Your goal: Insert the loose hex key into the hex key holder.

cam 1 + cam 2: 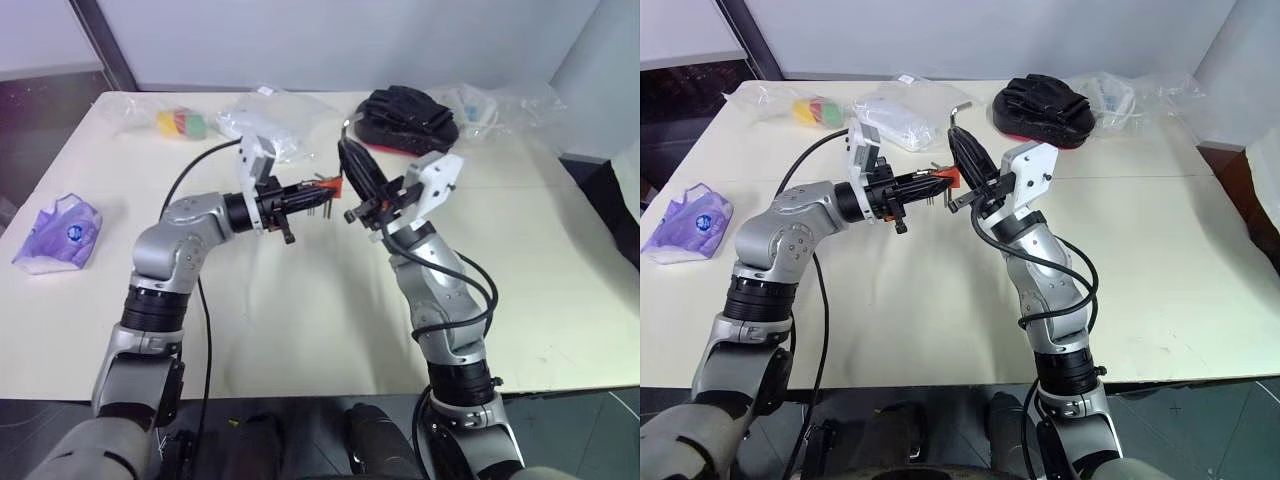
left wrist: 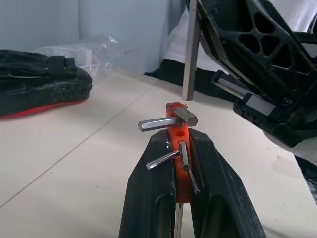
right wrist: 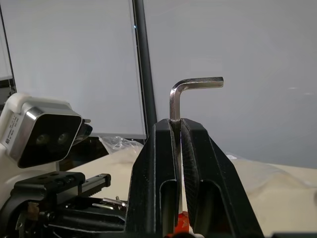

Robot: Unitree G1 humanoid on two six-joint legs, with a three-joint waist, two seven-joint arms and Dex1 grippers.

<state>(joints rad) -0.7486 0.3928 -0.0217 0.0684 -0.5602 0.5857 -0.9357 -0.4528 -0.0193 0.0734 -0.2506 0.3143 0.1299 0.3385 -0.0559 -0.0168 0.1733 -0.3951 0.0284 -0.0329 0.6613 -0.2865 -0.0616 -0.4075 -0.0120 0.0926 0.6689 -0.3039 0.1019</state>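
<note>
Above the table (image 1: pixel 560 300), the hex key holder (image 2: pixel 179 148) is clamped between the closed fingers of the left gripper (image 2: pixel 181 163), with several keys protruding from it. Just beside it, the loose hex key (image 3: pixel 178 99) is pinched upright in the closed right gripper (image 3: pixel 178 134), bent end above the fingertips, its straight end hanging just over the holder's top.

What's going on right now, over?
Left gripper shut on hex key holder. Right gripper shut on loose hex key, above holder, not yet inserted. Nothing between them.
</note>
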